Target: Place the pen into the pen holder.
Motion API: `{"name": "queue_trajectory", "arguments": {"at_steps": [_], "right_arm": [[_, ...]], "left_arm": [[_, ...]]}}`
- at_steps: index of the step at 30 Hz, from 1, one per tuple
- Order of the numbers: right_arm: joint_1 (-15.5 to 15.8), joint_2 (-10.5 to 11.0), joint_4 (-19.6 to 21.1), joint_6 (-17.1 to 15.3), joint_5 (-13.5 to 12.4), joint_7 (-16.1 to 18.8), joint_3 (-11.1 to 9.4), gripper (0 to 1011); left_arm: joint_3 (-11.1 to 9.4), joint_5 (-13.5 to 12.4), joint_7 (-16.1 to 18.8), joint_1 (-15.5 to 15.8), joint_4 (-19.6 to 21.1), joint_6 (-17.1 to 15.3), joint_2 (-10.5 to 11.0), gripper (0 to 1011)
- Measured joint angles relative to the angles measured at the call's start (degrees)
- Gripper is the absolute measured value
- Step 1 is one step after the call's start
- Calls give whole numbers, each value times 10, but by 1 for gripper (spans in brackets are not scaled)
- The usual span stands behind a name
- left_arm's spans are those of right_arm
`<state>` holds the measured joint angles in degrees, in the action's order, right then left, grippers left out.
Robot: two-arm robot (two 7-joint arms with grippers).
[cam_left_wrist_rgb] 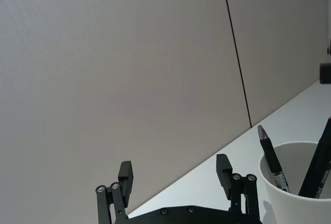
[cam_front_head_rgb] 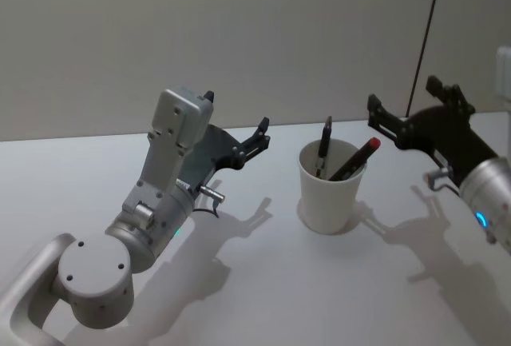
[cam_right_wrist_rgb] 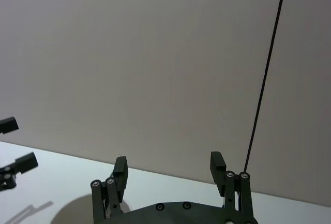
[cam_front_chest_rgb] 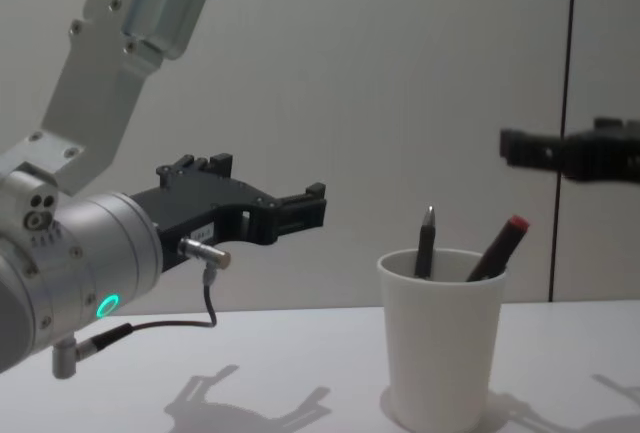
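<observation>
1. Left claw (cam_front_head_rgb: 238, 126): held above the table (cam_front_head_rgb: 255, 282), just left of the pen holder (cam_front_head_rgb: 331, 190) and apart from it, fingers spread and holding nothing. In the left wrist view the two fingertips (cam_left_wrist_rgb: 224, 166) stand wide apart with the cup rim close beside them.

2. Pen holder: a white paper cup standing upright on the table between the two claws. Two pens rest in it, tips leaning on the rim: a black pen (cam_front_head_rgb: 324, 148) toward the left and a red-capped pen (cam_front_head_rgb: 358, 158) slanting right. Judged from this, the placing step looks complete.

3. Right claw (cam_front_head_rgb: 411, 114): raised to the right of the cup, near the red cap but not touching it, fingers spread and empty, as the right wrist view confirms (cam_right_wrist_rgb: 168, 166).

4. Risk: the cup is light, tall and top-loaded by the leaning pens. A sideways sweep by either claw at rim height could clip a pen or the rim and tip the cup; a withdrawal up and away from the cup would avoid this.
</observation>
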<state>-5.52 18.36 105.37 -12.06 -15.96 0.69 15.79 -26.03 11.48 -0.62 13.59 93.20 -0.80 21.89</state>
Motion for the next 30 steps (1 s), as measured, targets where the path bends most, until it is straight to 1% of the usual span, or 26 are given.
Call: {"name": "queue_trajectory", "arguments": {"at_steps": [1, 3, 6, 7, 10, 13, 19, 30], "right_arm": [[0, 0, 0, 0, 0, 0, 0, 1002], [15, 2, -9, 23, -1, 7, -7, 1001], [25, 4, -17, 39, -2, 12, -12, 1001], [32, 5, -21, 51, -2, 16, -15, 1002], [45, 7, -30, 71, -3, 22, -20, 1001], [54, 9, -36, 86, -4, 27, -25, 1002], [63, 10, -42, 100, -5, 31, -29, 1002], [64, 10, -42, 101, -5, 31, -29, 1001]], "left_arm": [[0, 0, 0, 0, 0, 0, 0, 1001], [0, 0, 0, 0, 0, 0, 0, 1001], [0, 0, 0, 0, 0, 0, 0, 1001], [0, 0, 0, 0, 0, 0, 0, 1001], [0, 0, 0, 0, 0, 0, 0, 1001], [0, 0, 0, 0, 0, 0, 0, 1001], [0, 0, 0, 0, 0, 0, 0, 1001], [0, 0, 0, 0, 0, 0, 0, 1001]]}}
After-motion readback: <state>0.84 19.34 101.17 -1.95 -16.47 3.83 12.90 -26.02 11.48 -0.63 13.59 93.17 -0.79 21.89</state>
